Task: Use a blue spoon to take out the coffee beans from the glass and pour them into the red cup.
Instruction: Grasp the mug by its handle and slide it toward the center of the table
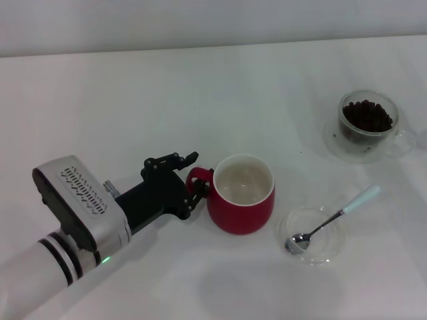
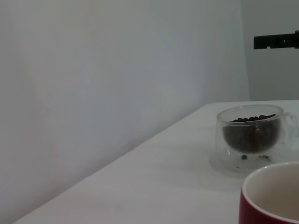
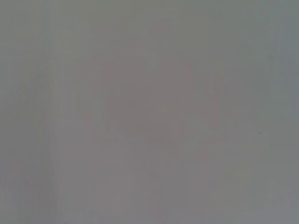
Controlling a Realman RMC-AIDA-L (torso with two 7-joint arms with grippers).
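Note:
The red cup (image 1: 241, 195) stands at the middle of the table, white inside and empty; its rim shows in the left wrist view (image 2: 273, 191). My left gripper (image 1: 193, 175) is at the cup's red loop handle (image 1: 198, 179), fingers closed on it. The glass (image 1: 368, 121) with the coffee beans (image 1: 367, 115) stands at the far right, also in the left wrist view (image 2: 251, 135). The blue spoon (image 1: 331, 218) lies with its bowl in a flat clear dish (image 1: 328, 252), to the right of the cup. The right gripper's fingertip shows in the left wrist view.
The glass sits on a clear saucer (image 1: 337, 148) with a few loose beans on it (image 2: 254, 157). The right gripper's dark fingertip (image 2: 275, 41) hangs high beyond the glass in the left wrist view. The right wrist view shows only a blank grey surface.

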